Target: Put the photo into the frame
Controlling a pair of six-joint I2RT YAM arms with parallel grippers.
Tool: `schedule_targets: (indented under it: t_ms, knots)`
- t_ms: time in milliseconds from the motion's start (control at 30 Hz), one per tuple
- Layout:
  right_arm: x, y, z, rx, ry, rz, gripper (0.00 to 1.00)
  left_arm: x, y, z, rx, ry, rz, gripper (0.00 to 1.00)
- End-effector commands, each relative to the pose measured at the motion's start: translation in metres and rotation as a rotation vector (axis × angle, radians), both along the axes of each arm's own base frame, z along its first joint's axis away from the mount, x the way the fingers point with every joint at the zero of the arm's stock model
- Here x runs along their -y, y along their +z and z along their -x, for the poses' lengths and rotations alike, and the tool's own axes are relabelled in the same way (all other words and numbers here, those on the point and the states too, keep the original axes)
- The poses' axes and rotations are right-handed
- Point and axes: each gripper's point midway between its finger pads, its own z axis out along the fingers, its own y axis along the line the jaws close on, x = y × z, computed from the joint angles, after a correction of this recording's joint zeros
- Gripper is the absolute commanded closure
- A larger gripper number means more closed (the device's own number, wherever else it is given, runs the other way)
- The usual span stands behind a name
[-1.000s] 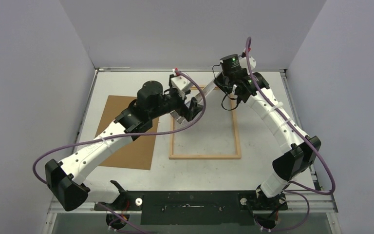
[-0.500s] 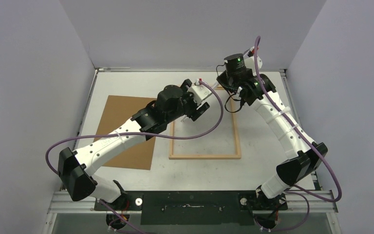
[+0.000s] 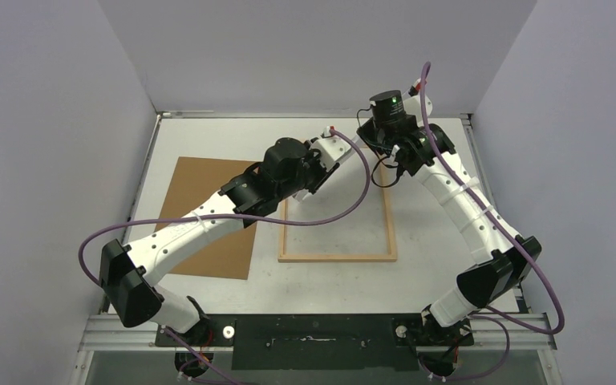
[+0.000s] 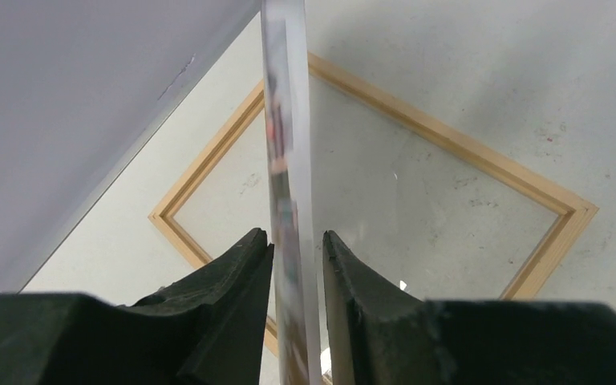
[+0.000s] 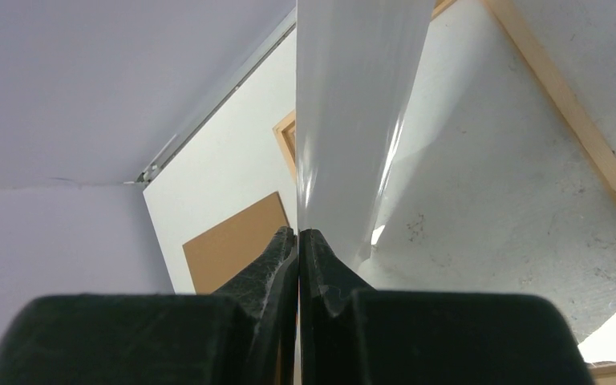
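- Near-mid: frame (image 3: 337, 257) lies flat; aim photo's (image 5: 353, 96) lower edge inside far rail.
- L gripper (image 4: 297, 237) jaws narrowly apart, straddling photo edge, slim gap showing; close gently, no crease.
- R gripper (image 5: 297, 233) pinched shut on photo, upright over frame's far end; lower both together.

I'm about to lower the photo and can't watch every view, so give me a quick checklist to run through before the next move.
1. Right jaws shut on photo: ok.
2. Left jaws gripping photo: not ok, they straddle its edge with a gap showing.
3. Photo over frame: ok, above its far end.
4. Photo level for laying in: not ok, it hangs steeply.
5. Photo corners lined up with frame: cannot tell.
6. Board apart from frame: ok, it lies to the left.
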Motion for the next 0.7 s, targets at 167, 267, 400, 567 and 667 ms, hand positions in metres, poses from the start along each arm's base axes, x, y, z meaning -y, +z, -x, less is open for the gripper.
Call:
schedule_targets:
  t_ms: [167,267,400,567,667]
  knots:
    - [-0.0007,0.023,0.0086,0.064,0.004,-0.053,1.0,-0.0023,0.0303,0.0069,0.004,0.003,0.073,0.79]
    - [-0.0014,0.0227,0.0096,0.063,0.009,-0.057,1.0,-0.0029,0.0278,0.0072,-0.003,0.003,0.064,0.87]
    - [-0.0028,0.0222,0.0096,0.063,0.015,-0.061,1.0,-0.002,0.0285,0.0079,-0.002,-0.002,0.066,0.92]
    - [-0.0039,0.0211,0.0098,0.063,0.018,-0.072,1.0,-0.0015,0.0274,0.0069,0.001,-0.003,0.064,0.96]
    - [-0.0035,0.022,0.0104,0.066,0.015,-0.077,1.0,-0.0017,0.0245,0.0056,0.002,0.0,0.053,0.75]
